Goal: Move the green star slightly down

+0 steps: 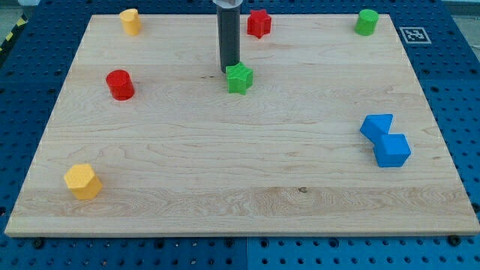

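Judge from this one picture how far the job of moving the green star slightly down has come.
Done: my tip has been set just above the green star, at its upper-left edge, seemingly touching it. In hand: the downward push, lined up from the view's top. Left: sliding the star a little toward the view's bottom over bare wooden board; one picture cannot show any travel.

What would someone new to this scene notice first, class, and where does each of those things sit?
The dark rod drops in from the view's top centre, my tip right at the upper-left edge of the green star. At the view's right, two blue blocks huddle together as the biggest patch of colour on the wooden board. A yellow hexagonal block sits alone near the bottom-left corner.
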Available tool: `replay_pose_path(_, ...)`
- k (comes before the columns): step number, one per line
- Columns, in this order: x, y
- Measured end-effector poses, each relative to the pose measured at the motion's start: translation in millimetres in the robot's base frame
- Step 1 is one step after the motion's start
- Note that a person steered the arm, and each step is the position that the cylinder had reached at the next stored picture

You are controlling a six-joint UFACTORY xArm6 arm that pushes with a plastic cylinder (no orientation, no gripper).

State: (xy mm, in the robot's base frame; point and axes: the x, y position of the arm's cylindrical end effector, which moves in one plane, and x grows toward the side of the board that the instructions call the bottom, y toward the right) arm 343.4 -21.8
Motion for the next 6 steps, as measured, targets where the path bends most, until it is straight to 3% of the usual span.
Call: replay_pose_path(6,-22,0)
